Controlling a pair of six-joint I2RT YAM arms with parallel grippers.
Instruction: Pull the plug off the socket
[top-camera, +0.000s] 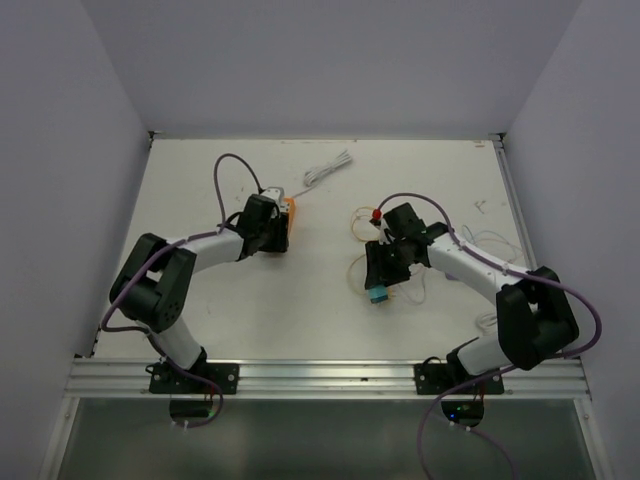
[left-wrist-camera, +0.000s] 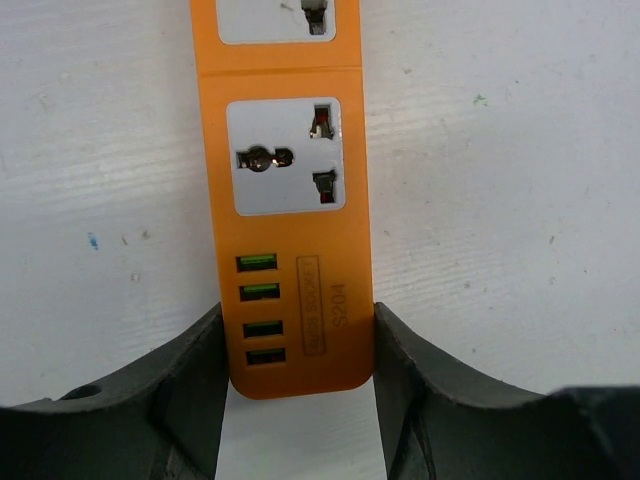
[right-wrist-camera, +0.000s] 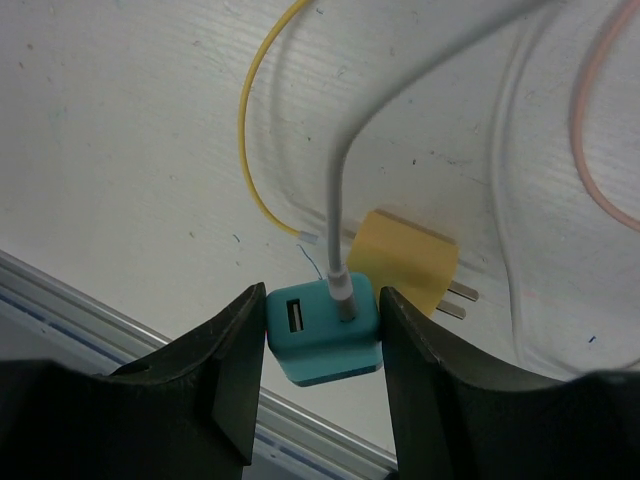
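Here's the white table (top-camera: 300, 330), with both arms out over it. The left arm (top-camera: 165, 285) folds at its elbow on the left side and sends its forearm up and inward. The right arm (top-camera: 500, 295) bends at the right edge and stretches its forearm left, wrist turned back toward the near rail.

Left gripper (left-wrist-camera: 300, 345): narrow, with both dark fingers pressed against the long sides of the orange plastic power strip (left-wrist-camera: 285, 250), clamping its USB end flat on the table.

Right gripper (right-wrist-camera: 322, 340): closed snugly on the teal cube-shaped charger plug (right-wrist-camera: 320, 345), one finger on each side. That plug sits well apart from the strip, over on the right half of the table. A white cable (right-wrist-camera: 335, 190) runs up out of its top face. Just behind it lies a yellow charger plug (right-wrist-camera: 405, 265), prongs pointing right, and a thin yellow cable (right-wrist-camera: 245, 130) loops past.
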